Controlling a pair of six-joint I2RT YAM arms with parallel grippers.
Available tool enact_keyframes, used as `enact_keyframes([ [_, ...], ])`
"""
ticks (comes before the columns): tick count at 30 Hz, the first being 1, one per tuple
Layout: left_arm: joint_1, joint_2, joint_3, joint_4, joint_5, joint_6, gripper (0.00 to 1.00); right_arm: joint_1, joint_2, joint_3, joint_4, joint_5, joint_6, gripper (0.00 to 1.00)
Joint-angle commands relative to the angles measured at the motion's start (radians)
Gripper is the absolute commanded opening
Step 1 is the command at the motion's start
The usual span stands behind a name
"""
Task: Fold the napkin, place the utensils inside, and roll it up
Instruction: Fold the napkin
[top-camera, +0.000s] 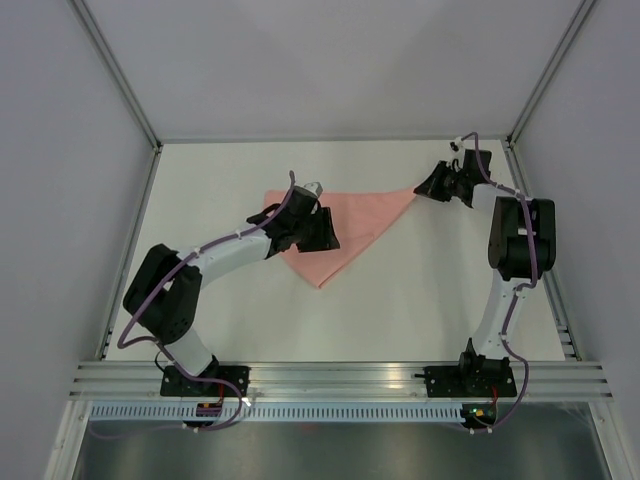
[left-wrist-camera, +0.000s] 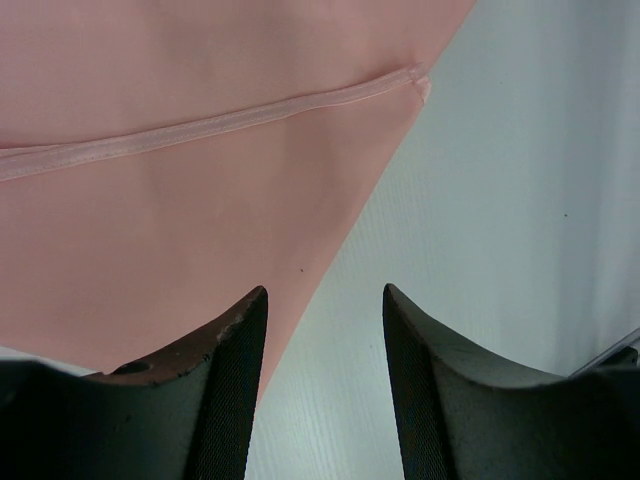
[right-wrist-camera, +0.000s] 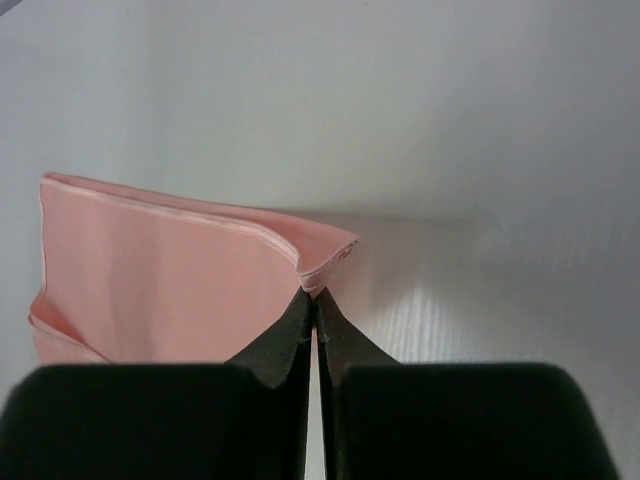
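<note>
While lying folded in a triangle on the table (top-camera: 400, 300), pinched tight at the napkin's (top-camera: 350, 225) right corner by the right gripper (right-wrist-camera: 313, 312). Hovering half open over its lower-left edge with the left gripper (left-wrist-camera: 325, 292) — holding nothing, bare white all round.

In the left wrist view the napkin (left-wrist-camera: 180, 200) runs off the top and left edges. Its lowest tip is covered by the left gripper (left-wrist-camera: 325, 300), which is itself cut off at the bottom edge. In the right wrist view the right gripper (right-wrist-camera: 315, 305) hides the napkin's lower part, and the pinched corner disappears between the closed fingertips. From above, the left arm (top-camera: 230, 245) and its gripper lie over the napkin's left part, leaving the upper-left corner in view. At the napkin's right corner the right gripper's fingertips are too small and dark to make out.
</note>
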Motion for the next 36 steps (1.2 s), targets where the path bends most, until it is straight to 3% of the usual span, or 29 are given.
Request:
enact_keyframes([
  [1,-0.002,-0.079,-0.008,0.004,-0.026,-0.050,0.55,0.029,-0.131,-0.037,0.131,-0.016,-0.083,0.07],
  [7,0.004,-0.180,-0.023,-0.027,-0.066,-0.076,0.55,0.083,-0.261,-0.123,0.142,-0.010,-0.217,0.06],
  [12,0.037,-0.310,-0.064,-0.053,-0.119,-0.140,0.49,0.222,-0.399,-0.217,0.125,-0.013,-0.374,0.06],
  [18,0.066,-0.433,-0.100,-0.087,-0.178,-0.197,0.50,0.397,-0.484,-0.287,0.047,0.004,-0.601,0.07],
  [28,0.084,-0.563,-0.140,-0.144,-0.233,-0.245,0.49,0.673,-0.479,-0.289,-0.122,0.059,-0.859,0.06],
  [36,0.099,-0.619,-0.157,-0.174,-0.236,-0.240,0.50,0.820,-0.437,-0.310,-0.128,0.137,-0.911,0.05],
])
